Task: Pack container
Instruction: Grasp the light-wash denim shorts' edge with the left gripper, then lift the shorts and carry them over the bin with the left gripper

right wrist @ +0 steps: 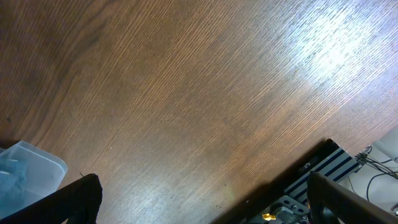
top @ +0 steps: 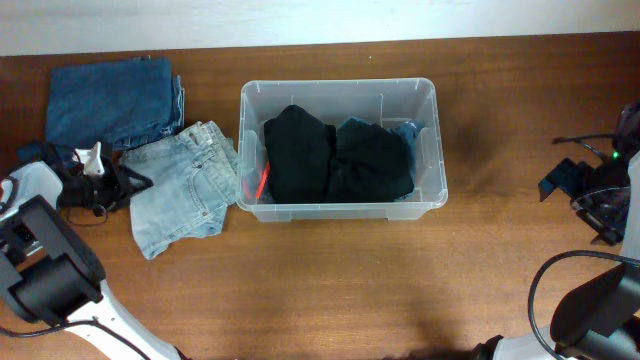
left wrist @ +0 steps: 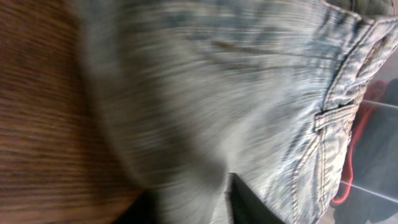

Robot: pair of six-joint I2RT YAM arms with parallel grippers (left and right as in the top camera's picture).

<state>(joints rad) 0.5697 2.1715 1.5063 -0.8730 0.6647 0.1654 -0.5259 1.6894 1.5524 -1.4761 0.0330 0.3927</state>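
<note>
Table (top: 320, 290): brown wood, runs under everything.
Container (top: 340, 86): clear bin, mid-table. Sits to the R of L gripper (top: 125, 185) w/ only the shorts between. Well apart from R gripper (right wrist: 204, 180), on its L side.
Dark jeans (top: 110, 100): folded stack just beyond L gripper, on the side away from the robot.
Light denim shorts (top: 185, 190): flat on table directly ahead of L gripper, far edge up against container wall.
Black clothes (top: 300, 155): two bundles inside container, fill most of it. Blue cloth (top: 405, 130) at the end farthest from L gripper.
L gripper: at near edge of shorts, jaws drawn in, fold of light denim pinched betw. its fingers (left wrist: 249, 202). Wrist view blurred.
R gripper: jaws spread wide, nothing betw. them, only bare wood below, touches nothing.
Red strip (left wrist: 360, 137): thin, at the container wall nearest L gripper, just past the shorts' waistband.
</note>
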